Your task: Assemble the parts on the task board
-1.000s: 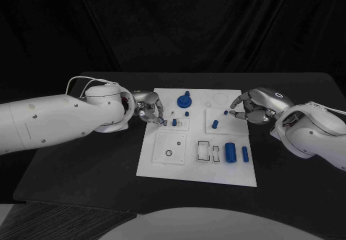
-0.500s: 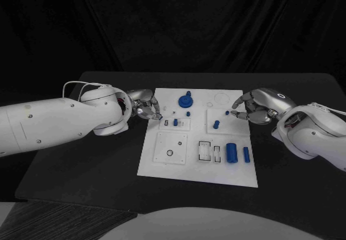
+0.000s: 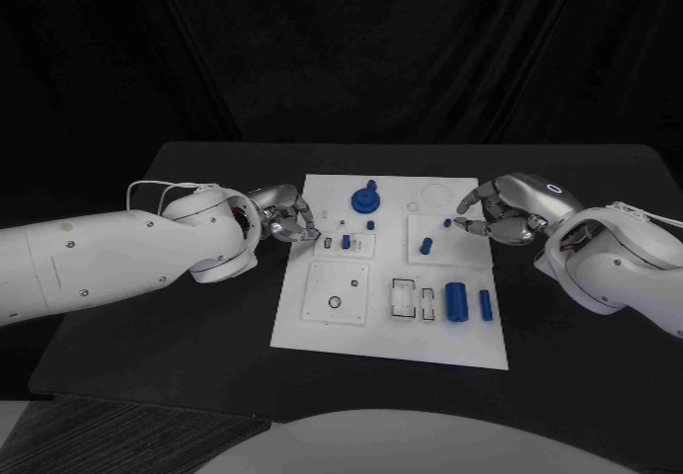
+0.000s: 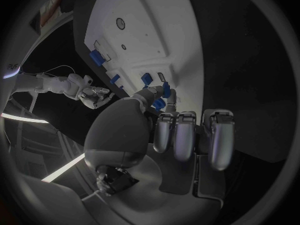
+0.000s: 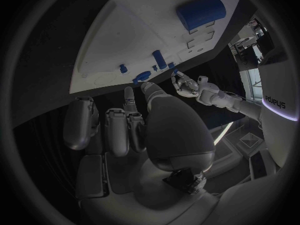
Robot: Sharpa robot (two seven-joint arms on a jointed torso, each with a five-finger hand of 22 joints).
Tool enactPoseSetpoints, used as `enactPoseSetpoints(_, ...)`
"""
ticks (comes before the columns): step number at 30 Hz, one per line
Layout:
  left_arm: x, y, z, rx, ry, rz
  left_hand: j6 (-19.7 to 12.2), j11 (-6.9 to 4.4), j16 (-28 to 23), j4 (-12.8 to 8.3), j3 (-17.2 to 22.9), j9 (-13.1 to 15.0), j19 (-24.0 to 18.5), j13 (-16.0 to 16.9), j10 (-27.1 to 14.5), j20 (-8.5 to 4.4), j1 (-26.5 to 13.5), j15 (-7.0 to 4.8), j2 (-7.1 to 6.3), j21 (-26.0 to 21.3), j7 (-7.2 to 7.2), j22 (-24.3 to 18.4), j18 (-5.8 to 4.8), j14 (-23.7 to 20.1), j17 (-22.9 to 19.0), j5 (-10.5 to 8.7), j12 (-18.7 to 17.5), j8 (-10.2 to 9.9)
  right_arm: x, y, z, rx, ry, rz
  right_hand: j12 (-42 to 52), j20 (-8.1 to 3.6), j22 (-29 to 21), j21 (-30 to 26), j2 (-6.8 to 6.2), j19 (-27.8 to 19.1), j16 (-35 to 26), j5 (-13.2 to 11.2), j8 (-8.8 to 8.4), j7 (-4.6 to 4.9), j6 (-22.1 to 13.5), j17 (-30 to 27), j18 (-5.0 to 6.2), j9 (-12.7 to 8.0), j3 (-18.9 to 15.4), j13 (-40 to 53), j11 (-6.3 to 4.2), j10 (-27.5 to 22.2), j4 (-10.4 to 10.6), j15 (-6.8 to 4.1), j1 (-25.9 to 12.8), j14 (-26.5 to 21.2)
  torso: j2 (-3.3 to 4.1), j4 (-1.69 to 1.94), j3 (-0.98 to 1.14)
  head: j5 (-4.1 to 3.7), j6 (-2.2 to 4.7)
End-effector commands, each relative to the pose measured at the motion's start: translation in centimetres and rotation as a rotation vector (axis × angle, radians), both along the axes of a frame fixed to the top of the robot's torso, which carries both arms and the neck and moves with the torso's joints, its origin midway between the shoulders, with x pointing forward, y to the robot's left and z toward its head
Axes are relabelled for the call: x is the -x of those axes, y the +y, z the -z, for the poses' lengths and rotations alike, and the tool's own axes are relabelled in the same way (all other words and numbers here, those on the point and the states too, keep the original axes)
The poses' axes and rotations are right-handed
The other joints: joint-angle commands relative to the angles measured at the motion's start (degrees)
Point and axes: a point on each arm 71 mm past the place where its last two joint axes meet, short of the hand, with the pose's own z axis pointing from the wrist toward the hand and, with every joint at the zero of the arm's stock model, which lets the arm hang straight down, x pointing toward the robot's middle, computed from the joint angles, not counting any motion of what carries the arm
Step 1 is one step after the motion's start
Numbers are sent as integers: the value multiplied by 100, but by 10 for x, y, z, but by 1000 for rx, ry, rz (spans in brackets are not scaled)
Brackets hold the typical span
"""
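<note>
In the head view, the white task board (image 3: 389,336) was seen lying in the middle of the black counter (image 3: 171,326). The left hand (image 3: 289,219) was held at the board's left edge with its fingers curled in; whether anything was pinched could not be told there. The right hand (image 3: 501,212) was held over the board's upper right part, fingers curled, and its hold could not be told. A round blue part (image 3: 366,199) stood near the board's far edge, and a large blue cylinder (image 3: 454,300) lay beside a thinner blue pin (image 3: 484,304) near the right edge.

In the left wrist view, a small blue part (image 4: 165,90) was seen pinched between the thumb and a fingertip of the left hand (image 4: 181,130), just above the board (image 4: 156,30).

In the right wrist view, the right hand (image 5: 125,125) was seen with its fingers drawn in beside the board (image 5: 125,40); a held piece could not be made out
</note>
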Motion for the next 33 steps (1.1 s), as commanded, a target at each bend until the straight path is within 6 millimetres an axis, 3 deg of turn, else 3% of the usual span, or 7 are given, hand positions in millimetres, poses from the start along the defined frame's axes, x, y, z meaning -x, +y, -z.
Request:
enactPoseSetpoints(1,-1,-2,-1,29,-26,-26,449,-19,80,214,392,481,427,1525,648,-35,-165,-54,287,-69,-109,1502,-186,615,1528,120,41,779,0,0,-1,-11,-12,21,114,9,1059,-105,27,45,-88,104,73,9,50,492,223,-69,204,1528,13,634,11,23,147,406,8,-7,-4,9,0)
enactPoseSetpoints(10,-1,-6,1,31,-24,-19,493,-34,80,255,345,456,415,1525,648,-47,-181,-68,259,-89,-128,1495,-181,615,1528,96,41,802,-1,0,-1,-11,-12,21,114,9,1058,-109,28,44,-92,105,73,11,51,485,223,-71,209,1528,15,634,6,24,153,405,7,10,-8,-19,0)
enactPoseSetpoints(20,1,-11,5,-3,28,7,584,-67,80,380,230,407,396,1525,648,-74,-255,-96,223,-122,-172,1484,-173,615,1528,-9,41,867,-1,0,-1,-12,-14,21,114,10,1057,-115,30,42,-92,106,74,11,52,486,224,-71,212,1528,17,634,3,25,157,405,12,-5,-8,-3,0)
enactPoseSetpoints(33,0,-17,8,-13,48,31,622,-80,80,399,217,399,391,1525,648,-82,-262,-105,230,-131,-190,1481,-170,615,1528,-19,41,896,-1,0,-1,-13,-15,19,114,10,1057,-115,30,42,-92,106,74,11,52,486,224,-71,212,1528,17,634,3,25,157,405,10,2,-7,-14,0)
